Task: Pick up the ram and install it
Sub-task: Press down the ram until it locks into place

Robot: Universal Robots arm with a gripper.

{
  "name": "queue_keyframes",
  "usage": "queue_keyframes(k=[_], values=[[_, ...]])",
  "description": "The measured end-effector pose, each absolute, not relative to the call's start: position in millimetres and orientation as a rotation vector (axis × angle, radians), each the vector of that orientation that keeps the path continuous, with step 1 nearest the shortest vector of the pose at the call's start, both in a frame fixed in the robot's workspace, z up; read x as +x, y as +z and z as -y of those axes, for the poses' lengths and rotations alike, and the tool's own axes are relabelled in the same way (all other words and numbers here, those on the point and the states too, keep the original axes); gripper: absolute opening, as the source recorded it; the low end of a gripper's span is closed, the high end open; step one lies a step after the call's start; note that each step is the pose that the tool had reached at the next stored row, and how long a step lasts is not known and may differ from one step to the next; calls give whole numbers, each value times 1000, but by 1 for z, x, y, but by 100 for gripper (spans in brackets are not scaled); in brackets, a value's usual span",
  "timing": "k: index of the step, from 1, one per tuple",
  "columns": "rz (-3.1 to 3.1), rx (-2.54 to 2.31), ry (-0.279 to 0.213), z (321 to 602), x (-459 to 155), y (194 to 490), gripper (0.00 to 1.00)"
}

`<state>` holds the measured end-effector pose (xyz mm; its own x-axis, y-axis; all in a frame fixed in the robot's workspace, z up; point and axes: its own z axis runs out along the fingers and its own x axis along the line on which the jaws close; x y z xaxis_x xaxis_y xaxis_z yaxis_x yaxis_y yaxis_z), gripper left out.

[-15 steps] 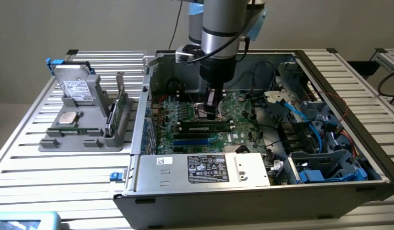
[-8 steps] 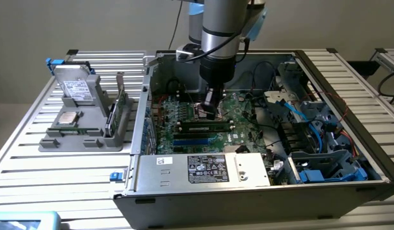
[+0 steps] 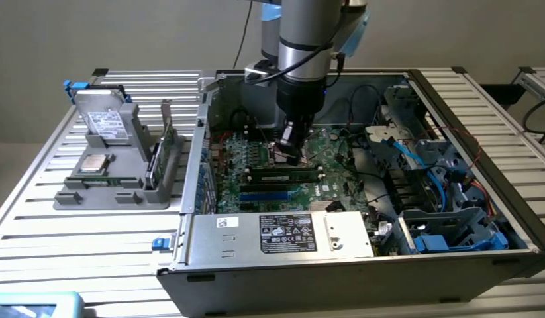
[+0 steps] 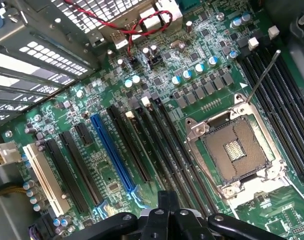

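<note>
Hanging inside the open computer case [image 3: 414, 218], the end effector [image 3: 290, 147] is hovering over the motherboard [image 4: 192, 90]. Its fingers are closed together. One ram [image 3: 285, 177] is sitting in a slot below it.

Lab bench, aluminium slat table [image 3: 42, 218], opened PC case [image 3: 343, 278]

Behind my workspace a plain grey wall [image 3: 122, 33] fills the upper part of the frame under soft, even light. Below it a table [image 3: 42, 218] of ribbed aluminium slats spans the frame, and a second slatted surface [image 3: 537, 76] sits at the upper right edge.
</note>
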<state>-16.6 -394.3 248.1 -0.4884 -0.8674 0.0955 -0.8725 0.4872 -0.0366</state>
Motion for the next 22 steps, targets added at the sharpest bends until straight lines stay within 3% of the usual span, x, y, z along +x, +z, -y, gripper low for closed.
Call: queue_keyframes(k=[22], values=[[2859, 1194, 144, 394, -17, 248, 11]])
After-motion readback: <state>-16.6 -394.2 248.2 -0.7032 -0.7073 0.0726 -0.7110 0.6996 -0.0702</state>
